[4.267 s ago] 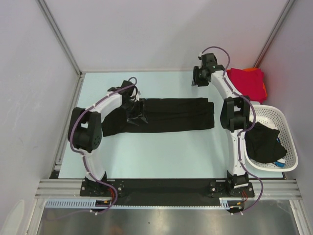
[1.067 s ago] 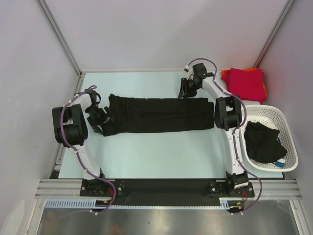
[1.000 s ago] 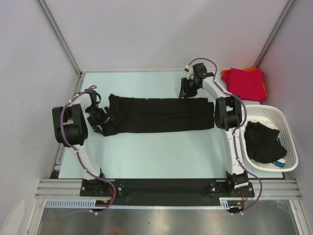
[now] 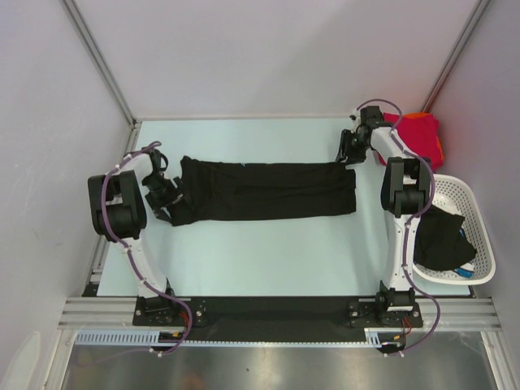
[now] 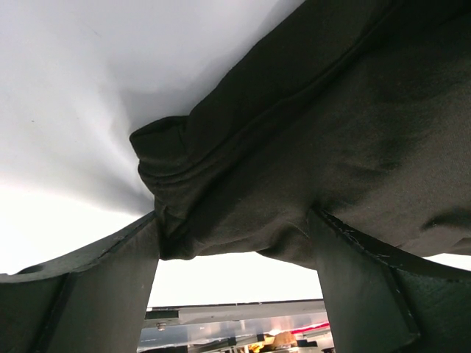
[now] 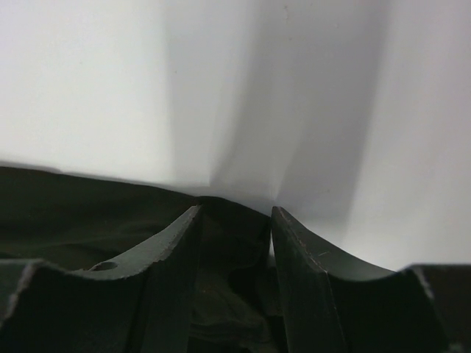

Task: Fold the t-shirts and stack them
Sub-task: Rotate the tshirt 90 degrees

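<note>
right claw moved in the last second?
Yes. The right claw has shifted right along the far edge of the spread black t-shirt to its right corner, closer to the red t-shirt, which lies unmoved.

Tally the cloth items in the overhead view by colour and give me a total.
Black: 2, the black shirt spread on the table and the black cloth in the basket
Red: 1, the red shirt
Orange: 1, the orange shirt, mostly hidden under the red one
Total: 4
</note>
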### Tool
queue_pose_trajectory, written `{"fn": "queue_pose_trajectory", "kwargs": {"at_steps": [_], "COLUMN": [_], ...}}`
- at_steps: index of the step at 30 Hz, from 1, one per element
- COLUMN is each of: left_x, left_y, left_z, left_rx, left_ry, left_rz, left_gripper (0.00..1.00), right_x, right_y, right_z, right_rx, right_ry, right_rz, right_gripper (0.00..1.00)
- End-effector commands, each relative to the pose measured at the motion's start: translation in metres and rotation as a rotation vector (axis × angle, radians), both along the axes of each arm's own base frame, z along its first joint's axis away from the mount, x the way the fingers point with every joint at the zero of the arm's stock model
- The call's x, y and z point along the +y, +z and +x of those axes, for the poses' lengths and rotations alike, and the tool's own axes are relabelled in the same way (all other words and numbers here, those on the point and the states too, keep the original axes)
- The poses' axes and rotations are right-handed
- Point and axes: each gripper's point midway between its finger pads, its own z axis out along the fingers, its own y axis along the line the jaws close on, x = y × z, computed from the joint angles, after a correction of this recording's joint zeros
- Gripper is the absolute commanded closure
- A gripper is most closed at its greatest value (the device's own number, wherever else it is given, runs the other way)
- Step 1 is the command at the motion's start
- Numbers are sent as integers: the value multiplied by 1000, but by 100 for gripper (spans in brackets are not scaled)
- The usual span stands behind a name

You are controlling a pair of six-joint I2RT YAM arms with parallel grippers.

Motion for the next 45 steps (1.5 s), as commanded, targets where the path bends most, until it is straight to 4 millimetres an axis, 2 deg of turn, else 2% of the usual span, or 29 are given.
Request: {"fn": "queue_pose_trajectory", "kwargs": {"at_steps": [1, 3, 5, 8, 11, 12, 14, 15, 16, 20, 27, 32, 33, 35, 36, 38, 39, 40, 41, 43, 44, 45], "left_x": [-3, -3, -2, -2, -5, -8, -10, -11, -12, -11, -5, 4, 7, 8, 10, 11, 12, 13, 14, 12, 12, 11], "left_y": [-24, -25, -26, -29, -34, -36, -42, -44, -48, -43, -28, -17, -11, -15, -6, -12, -3, -10, 1, -2, 9, 11], "left_z": [12, 12, 12, 12, 13, 14, 13, 14, 13, 22, 60, 85, 96, 104, 116, 126, 140, 144, 158, 170, 186, 193], "left_rx": [-25, -24, -21, -14, -8, -6, 15, 17, 30, 24, -36, -84, -110, -109, -135, -131, -162, -151, -187, -198, -245, -259], "left_ry": [-37, -39, -42, -42, -46, -49, -51, -50, -55, -49, -17, 14, 18, 27, 31, 43, 48, 62, 70, 92, 99, 110], "left_rz": [-5, -2, -1, 4, -11, -22, -35, -36, -36, -24, 1, 45, 58, 61, 65, 66, 70, 67, 67, 53, 48, 40], "left_gripper": [15, 15, 15, 15, 26, 49, 86, 100, 100, 100, 100, 100, 100, 100, 100, 100, 100, 100, 100, 100, 100, 100], "right_x": [13, 13, 17, 14, 5, -1, -10, -14, -18, -37, -54, -61, -62, -64, -63, -59, -58, -60, -58, -54, -51, -49], "right_y": [-2, 0, 1, 1, -8, -12, -24, -29, -33, -39, -37, -33, -33, -32, -32, -27, -25, -22, -21, -16, -15, -14], "right_z": [-25, -25, -35, -50, -67, -72, -85, -89, -95, -109, -141, -156, -161, -172, -177, -187, -193, -200, -207, -219, -224, -229], "right_rx": [93, 105, 142, 199, 266, 287, 335, 352, 371, 402, 510, 543, 557, 583, 590, 606, 624, 636, 656, 677, 690, 702], "right_ry": [48, 39, 49, 25, -14, -30, -42, -49, -56, -84, -157, -186, -187, -189, -190, -195, -195, -206, -202, -204, -194, -193], "right_rz": [-7, -26, -36, -83, -142, -178, -224, -240, -255, -339, -408, -435, -439, -443, -437, -422, -427, -433, -432, -422, -422, -421], "right_gripper": [52, 53, 53, 58, 92, 100, 100, 100, 100, 100, 100, 100, 100, 100, 100, 100, 100, 100, 100, 100, 100, 100]}}
